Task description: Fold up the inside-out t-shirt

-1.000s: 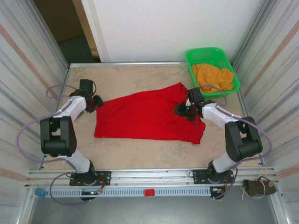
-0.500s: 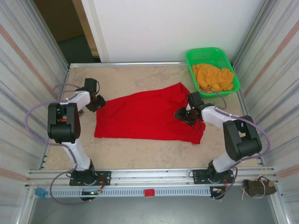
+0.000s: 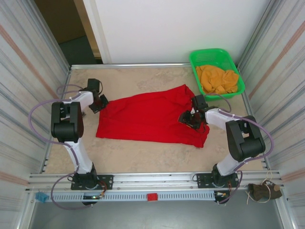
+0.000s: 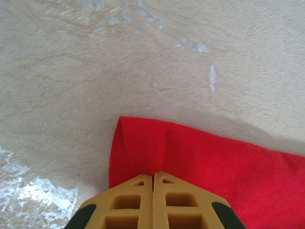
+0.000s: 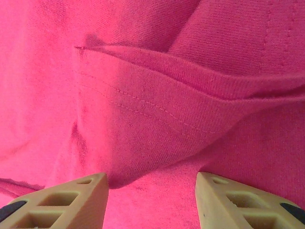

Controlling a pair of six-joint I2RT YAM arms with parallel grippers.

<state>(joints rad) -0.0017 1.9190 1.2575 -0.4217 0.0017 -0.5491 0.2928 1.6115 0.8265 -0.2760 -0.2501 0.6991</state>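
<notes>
Red t-shirt (image 3: 147,119) lies spread mid-desk (image 3: 143,160). L fingers (image 3: 100,103) are pinched tight on its left edge. R fingers (image 3: 190,118) sit half-open over a hem fold, gripping nothing yet. Imo: close R on that fold, then lift both evenly, no tugging. Count: 1 shirt, 1 green basket (image 3: 209,51), 1 orange cloth (image 3: 217,78), 2 arms.

The t-shirt (image 3: 147,119) is plain bright red and lies spread nearly flat across the middle of the table, its long axis running from 9 o'clock to 3 o'clock. Its 9 o'clock end is a fairly straight edge, seen close up from the left wrist as a doubled, rounded fold resting on the tan surface. A bunched peak pokes toward 1 o'clock, and one corner trails toward 4 o'clock. From the right wrist, a stitched hem band stands up in a soft ridge over wrinkled cloth.
</notes>
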